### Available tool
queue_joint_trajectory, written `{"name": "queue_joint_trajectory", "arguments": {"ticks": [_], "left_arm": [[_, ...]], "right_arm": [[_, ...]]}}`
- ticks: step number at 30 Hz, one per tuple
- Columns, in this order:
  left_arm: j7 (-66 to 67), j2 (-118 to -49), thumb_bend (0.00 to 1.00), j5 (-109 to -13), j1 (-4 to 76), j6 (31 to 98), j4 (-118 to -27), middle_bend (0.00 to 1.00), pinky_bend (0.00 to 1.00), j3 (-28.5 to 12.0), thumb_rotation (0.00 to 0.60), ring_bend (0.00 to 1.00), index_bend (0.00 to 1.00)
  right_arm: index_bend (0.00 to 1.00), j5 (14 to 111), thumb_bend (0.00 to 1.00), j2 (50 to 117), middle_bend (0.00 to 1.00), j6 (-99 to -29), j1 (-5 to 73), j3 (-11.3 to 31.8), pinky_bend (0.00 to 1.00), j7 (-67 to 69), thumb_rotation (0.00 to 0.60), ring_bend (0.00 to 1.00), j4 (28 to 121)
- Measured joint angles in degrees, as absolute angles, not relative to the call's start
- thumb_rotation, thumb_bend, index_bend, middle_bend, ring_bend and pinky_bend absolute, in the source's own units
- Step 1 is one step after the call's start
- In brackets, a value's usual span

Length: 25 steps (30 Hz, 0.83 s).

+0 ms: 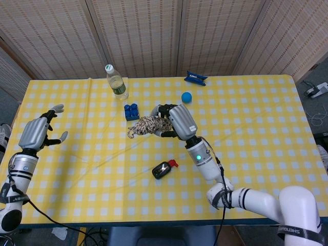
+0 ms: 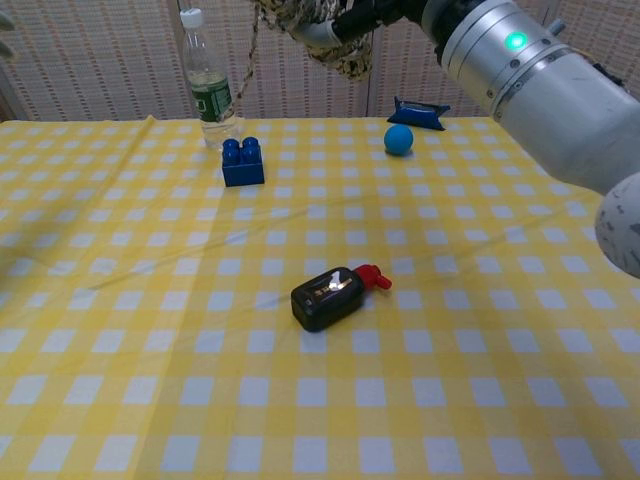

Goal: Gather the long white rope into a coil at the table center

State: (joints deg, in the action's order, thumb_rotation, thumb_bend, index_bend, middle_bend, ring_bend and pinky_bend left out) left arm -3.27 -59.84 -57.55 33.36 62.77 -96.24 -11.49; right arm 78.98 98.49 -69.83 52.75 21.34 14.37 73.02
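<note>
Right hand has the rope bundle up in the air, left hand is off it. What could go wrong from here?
1. The right hand alone holds the rope coil aloft; a loose tail dangles and loops may slip out.
2. Lowering it could snag the blue brick or tip the water bottle.
3. The left hand sits open and far away, unable to catch anything.

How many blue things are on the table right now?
3: a blue block beside the bottle, a blue ball further right, and a blue packet near the far edge.

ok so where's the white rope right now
In the head view the bundled white rope is held by the right hand above the table's middle, just right of the blue toy brick.
</note>
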Motion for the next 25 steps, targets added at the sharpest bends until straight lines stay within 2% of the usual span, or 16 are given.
{"name": "queue_joint_trajectory", "arguments": {"ticks": [16, 25], "left_arm": [[1.8, -66.3, 0.36, -72.3, 17.6, 84.5, -89.9, 0.2, 0.39, -3.0, 0.6, 0.23, 0.21], [6.3, -69.5, 0.35, -77.0, 10.2, 92.2, -88.0, 0.2, 0.38, 0.2, 0.6, 0.23, 0.21]], "right_arm": [[0.87, 77.1, 0.36, 90.4, 0.73, -70.2, 46.9, 19.7, 0.62, 9.1, 0.6, 0.62, 82.9], [0.87, 76.9, 0.36, 88.5, 0.73, -70.7, 45.1, 19.5, 0.62, 8.7, 0.6, 0.62, 84.7]]}}
